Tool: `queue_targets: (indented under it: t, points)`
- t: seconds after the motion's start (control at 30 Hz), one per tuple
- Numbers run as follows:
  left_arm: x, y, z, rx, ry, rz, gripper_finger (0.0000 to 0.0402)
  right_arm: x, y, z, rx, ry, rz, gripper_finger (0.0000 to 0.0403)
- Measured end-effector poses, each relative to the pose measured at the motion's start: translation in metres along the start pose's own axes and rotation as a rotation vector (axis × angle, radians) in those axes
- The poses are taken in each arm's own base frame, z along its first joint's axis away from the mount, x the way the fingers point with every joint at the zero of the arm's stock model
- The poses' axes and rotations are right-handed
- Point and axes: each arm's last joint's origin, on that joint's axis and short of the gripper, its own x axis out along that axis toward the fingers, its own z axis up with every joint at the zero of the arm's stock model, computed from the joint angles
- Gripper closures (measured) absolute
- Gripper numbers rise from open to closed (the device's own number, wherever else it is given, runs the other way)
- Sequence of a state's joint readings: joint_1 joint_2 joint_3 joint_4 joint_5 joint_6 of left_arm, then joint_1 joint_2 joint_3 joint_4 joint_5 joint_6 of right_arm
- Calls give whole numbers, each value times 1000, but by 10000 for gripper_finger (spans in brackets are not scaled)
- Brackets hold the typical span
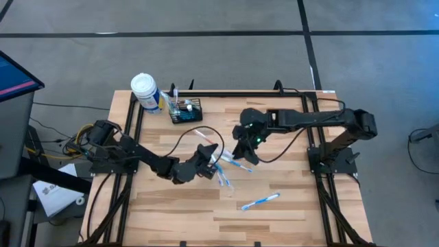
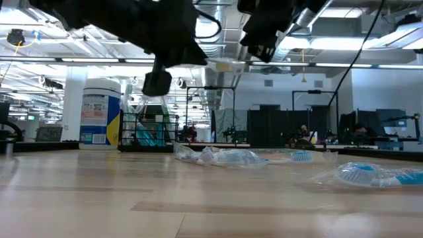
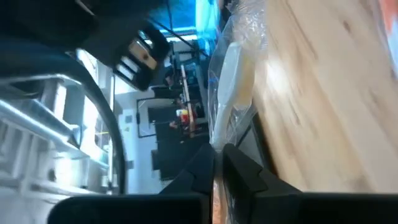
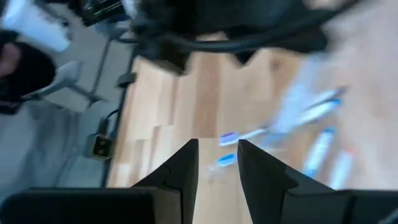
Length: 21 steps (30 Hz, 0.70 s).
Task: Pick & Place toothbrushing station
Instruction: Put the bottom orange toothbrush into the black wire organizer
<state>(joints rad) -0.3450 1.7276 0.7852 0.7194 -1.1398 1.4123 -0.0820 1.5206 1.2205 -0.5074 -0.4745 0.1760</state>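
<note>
Left gripper is pinched shut on a wrapped toothbrush mid-table. The wire-mesh caddy sits far and slightly left of it, beside the white-capped bottle, with open wood between. Right gripper, jaws narrowly parted and empty, hovers over the loose toothbrushes, farther off.

Closed jaws of the left gripper holding a plastic-wrapped toothbrush.

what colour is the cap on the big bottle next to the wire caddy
White. The bottle's cap shows best in the high view, beside the black wire caddy.
</note>
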Motion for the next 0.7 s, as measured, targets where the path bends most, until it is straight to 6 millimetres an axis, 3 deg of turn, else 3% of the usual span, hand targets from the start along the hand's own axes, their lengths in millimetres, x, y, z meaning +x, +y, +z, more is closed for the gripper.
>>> queue_targets:
  t: [0.17, 0.4, 0.53, 0.7]
  points:
    - [-9, 26, -17, -220, -18, 33, 395, -10, 4, -3, -4, 0, -81, 300]
    - [-18, 70, -62, -740, -57, 101, 395, -2, 5, -9, -39, 14, -176, 300]
    - [-21, 81, -91, -1012, -169, 101, 395, 4, 5, -13, -71, 1, -183, 300]
    - [-11, 79, -123, -1246, -257, 74, 395, 13, 5, -21, -87, -3, -173, 300]
